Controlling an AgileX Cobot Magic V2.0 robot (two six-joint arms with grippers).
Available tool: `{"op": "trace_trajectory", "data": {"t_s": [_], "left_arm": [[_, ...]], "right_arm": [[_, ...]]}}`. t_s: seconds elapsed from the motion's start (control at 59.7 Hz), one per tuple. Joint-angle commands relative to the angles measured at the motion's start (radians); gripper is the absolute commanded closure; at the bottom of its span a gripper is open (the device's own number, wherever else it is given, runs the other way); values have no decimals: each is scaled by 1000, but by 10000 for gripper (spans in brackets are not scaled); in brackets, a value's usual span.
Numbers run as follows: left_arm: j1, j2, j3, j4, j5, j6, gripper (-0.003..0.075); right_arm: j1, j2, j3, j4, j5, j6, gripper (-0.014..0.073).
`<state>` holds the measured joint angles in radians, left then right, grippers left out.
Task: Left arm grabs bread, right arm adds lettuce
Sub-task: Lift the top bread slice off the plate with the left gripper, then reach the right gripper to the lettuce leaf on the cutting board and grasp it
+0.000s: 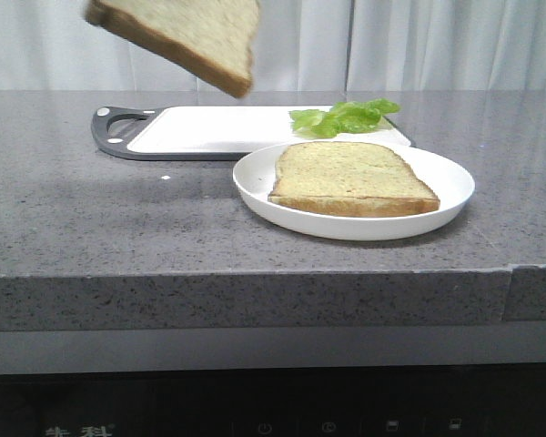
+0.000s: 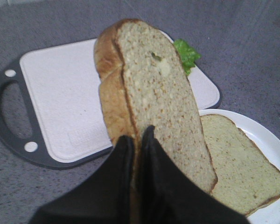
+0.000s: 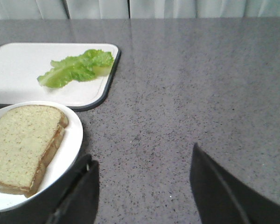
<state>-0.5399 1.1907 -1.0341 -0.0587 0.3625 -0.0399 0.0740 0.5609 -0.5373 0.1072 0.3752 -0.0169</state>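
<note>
My left gripper is shut on the bread, a thick slice with a golden-brown crust, gripped at one edge. In the front view the bread hangs tilted high above the counter at the upper left; the gripper itself is out of that frame. The lettuce, a ruffled green leaf, lies on the right end of the white cutting board; it also shows in the left wrist view and the right wrist view. My right gripper is open and empty over bare counter beside the plate.
A white plate sits in front of the board and holds a second, flatter slice. The board has a dark grey handle at its left. The grey speckled counter ends at a front edge.
</note>
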Motion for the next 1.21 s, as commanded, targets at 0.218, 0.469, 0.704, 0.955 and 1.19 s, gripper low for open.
{"op": "trace_trajectory", "data": {"t_s": [0.218, 0.469, 0.704, 0.955, 1.19], "left_arm": [[1, -315, 172, 485, -98, -439, 741], [1, -506, 280, 834, 41, -745, 741], [1, -575, 308, 996, 179, -908, 741], [1, -583, 310, 1001, 173, -908, 741], [1, -583, 310, 1001, 173, -908, 741]], "right_arm": [[60, 440, -294, -6, -116, -104, 140], [109, 867, -675, -6, -66, -211, 140], [171, 1144, -996, -6, 62, -271, 140], [189, 1384, -1275, -6, 215, -279, 140], [189, 1481, -1374, -6, 265, -279, 170]]}}
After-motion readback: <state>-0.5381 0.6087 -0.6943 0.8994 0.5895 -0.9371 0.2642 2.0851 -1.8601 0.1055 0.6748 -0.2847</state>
